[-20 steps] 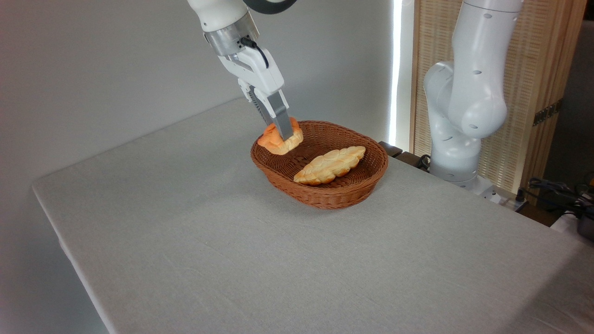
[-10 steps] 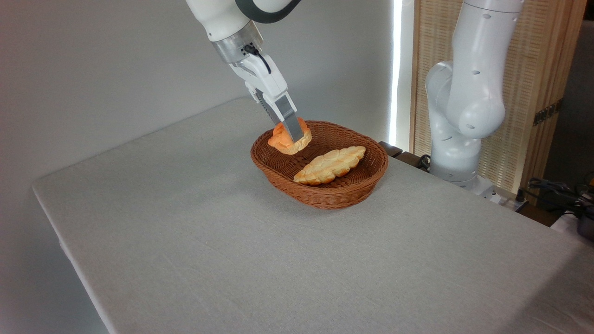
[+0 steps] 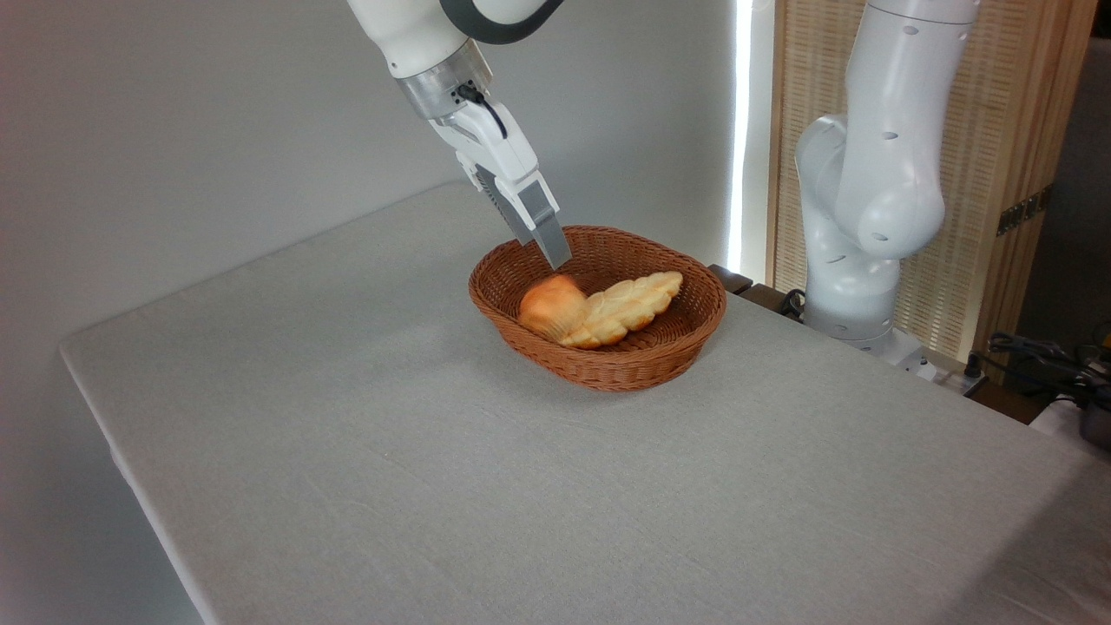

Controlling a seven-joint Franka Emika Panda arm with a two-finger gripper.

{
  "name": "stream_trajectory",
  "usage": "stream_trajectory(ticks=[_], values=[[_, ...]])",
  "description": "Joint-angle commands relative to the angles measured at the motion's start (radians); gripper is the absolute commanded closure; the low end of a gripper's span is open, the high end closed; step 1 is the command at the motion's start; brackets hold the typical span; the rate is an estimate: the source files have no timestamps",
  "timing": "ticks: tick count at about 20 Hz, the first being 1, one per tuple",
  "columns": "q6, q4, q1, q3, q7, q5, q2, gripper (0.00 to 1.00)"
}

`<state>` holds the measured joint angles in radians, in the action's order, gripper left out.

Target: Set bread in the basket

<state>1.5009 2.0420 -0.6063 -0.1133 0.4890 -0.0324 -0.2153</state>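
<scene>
Even, soft indoor light, fairly bright. Blown-out white strip of daylight at upper centre-right, beside the slatted panel. Faint diffuse shadow on the desk (image 3: 486,486) left of the basket (image 3: 608,369). Bread (image 3: 550,305) shows motion blur; the rest is sharp. Slight vignetting, corners darker. No visible edge distortion. Mild compression noise.

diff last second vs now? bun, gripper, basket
The gripper let go of the bun: it dropped from between the fingers into the basket and now lies blurred against the left end of the braided loaf. Gripper hangs empty above. Basket, loaf and table unchanged.
</scene>
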Motion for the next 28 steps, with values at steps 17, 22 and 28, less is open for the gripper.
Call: stream_trajectory(ticks=[17,22,28], values=[[0.321,-0.057,0.033,-0.198,0.010,0.037,-0.007,0.00],[0.380,-0.057,0.033,-0.264,0.049,0.057,-0.001,0.00],[0.404,-0.057,0.033,-0.298,0.051,0.080,0.024,0.00]])
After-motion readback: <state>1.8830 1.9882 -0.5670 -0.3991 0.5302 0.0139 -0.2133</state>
